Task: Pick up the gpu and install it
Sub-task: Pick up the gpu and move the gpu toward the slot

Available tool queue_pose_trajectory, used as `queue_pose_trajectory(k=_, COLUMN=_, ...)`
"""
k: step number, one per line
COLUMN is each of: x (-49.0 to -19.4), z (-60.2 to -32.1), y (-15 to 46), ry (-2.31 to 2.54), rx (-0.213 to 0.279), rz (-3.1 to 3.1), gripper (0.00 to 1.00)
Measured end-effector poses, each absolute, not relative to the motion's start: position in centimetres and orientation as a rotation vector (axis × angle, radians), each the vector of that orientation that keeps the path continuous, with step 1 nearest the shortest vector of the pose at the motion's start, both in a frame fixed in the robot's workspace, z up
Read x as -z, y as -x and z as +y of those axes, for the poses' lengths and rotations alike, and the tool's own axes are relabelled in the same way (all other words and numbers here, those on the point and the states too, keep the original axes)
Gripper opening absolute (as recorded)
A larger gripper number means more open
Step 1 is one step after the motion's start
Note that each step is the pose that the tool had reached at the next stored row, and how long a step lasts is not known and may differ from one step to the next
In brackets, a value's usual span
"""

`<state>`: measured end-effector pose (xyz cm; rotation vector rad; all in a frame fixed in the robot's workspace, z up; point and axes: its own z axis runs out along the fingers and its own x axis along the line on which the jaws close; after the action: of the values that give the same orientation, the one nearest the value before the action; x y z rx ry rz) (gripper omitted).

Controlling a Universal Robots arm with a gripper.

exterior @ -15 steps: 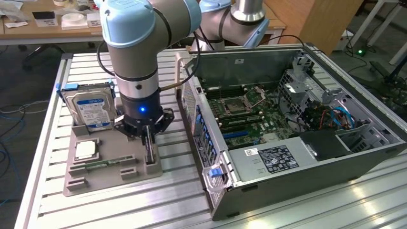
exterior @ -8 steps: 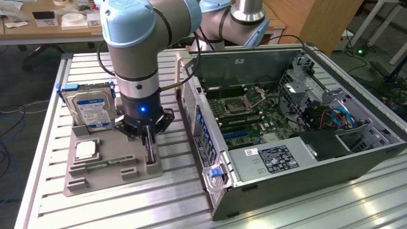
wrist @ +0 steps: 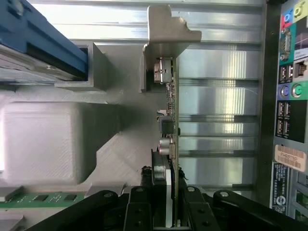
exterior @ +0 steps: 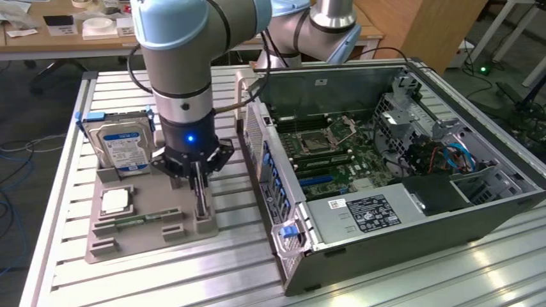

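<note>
Going by the exterior view's left to right: a hard drive (exterior: 122, 148) stands in the grey holder (exterior: 137, 240) on the tabletop (exterior: 426, 281); beside it the hand (exterior: 196, 182) is down on the gpu (exterior: 203, 208), which stands on edge in the holder's slot; the open computer case (exterior: 410, 211) lies to the right, without the card, so lifting and installing appear to be left; the fingers look clamped on the thin board from both sides; edge-on it shows a brownish board with small parts and a bent metal bracket (wrist: 168, 29).
</note>
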<state>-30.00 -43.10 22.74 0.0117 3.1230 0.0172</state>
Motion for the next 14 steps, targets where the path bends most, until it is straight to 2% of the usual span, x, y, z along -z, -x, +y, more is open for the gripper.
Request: queue_pose_trajectory(k=14, x=-29.1, z=-43.1, y=30.0, ry=-0.012, rx=-0.018, rz=3.123, gripper=0.28)
